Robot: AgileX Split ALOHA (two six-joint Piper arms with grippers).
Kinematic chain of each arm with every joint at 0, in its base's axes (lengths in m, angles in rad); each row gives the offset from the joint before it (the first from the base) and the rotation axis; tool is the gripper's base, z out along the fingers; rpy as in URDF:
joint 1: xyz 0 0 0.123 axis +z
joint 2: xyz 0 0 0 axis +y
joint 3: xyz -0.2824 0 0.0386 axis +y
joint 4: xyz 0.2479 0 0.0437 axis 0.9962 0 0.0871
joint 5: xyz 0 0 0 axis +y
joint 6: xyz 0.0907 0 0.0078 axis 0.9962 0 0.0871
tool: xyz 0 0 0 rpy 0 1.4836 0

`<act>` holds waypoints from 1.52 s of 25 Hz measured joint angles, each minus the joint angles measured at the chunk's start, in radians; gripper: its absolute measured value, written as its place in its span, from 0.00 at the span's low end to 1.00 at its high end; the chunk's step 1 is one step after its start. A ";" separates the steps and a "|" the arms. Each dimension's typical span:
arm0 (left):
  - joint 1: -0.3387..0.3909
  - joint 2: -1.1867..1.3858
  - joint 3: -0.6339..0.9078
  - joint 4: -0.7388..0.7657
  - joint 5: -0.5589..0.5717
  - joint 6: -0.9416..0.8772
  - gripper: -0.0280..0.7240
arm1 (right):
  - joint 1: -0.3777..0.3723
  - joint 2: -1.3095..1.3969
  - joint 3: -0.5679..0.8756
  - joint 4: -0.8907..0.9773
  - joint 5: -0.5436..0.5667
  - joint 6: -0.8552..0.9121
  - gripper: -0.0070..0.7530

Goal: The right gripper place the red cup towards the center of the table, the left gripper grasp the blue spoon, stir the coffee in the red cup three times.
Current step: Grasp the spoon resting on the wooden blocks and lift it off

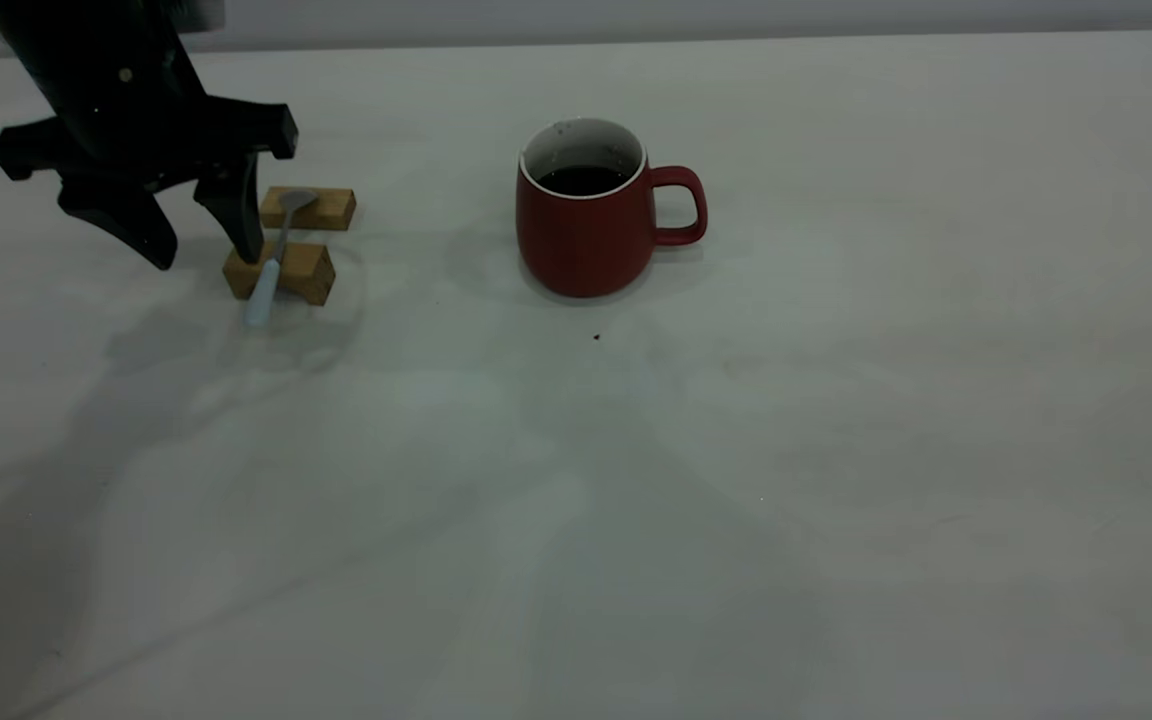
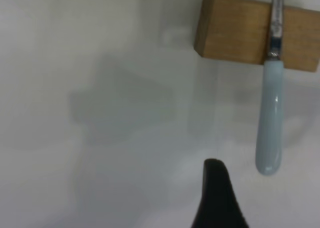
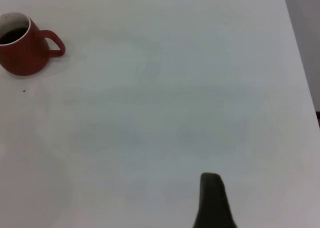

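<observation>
Blue spoon [image 1: 269, 262] lies across two wooden blocks [image 1: 281, 271], bowl on the far block, pale handle sticking out past the near one, off at the table's [image 1: 836, 450] left side. Red cup [image 1: 584, 222] with coffee [image 1: 583, 180] sits upright near the centre, well apart from the spoon, so I judge cup placement done and the spoon grasp as the step in hand. My left gripper [image 1: 204, 243] hangs just beside the blocks, fingers spread, nothing held; one finger is right at the near block. I'd shift toward the overhanging handle, straddle it and close there, clear of the wood. The left wrist view shows the handle's free end off the block edge, which the exterior view shows too. Right gripper [image 3: 214, 200]: only one dark finger shows in its wrist view, far from the cup, and it's open.
</observation>
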 joint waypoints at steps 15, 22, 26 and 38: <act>0.000 0.189 -0.137 -0.002 0.029 -0.014 0.80 | 0.000 0.000 0.000 0.000 0.000 0.000 0.76; -0.008 0.208 -0.142 -0.003 0.027 -0.014 0.64 | 0.000 0.000 0.000 0.000 0.000 0.000 0.76; -0.008 0.208 -0.145 -0.003 0.022 -0.014 0.40 | 0.000 0.000 0.000 0.000 0.000 0.000 0.76; -0.027 0.111 -0.193 -0.023 0.143 -0.013 0.23 | 0.000 0.000 0.000 0.000 0.000 -0.001 0.76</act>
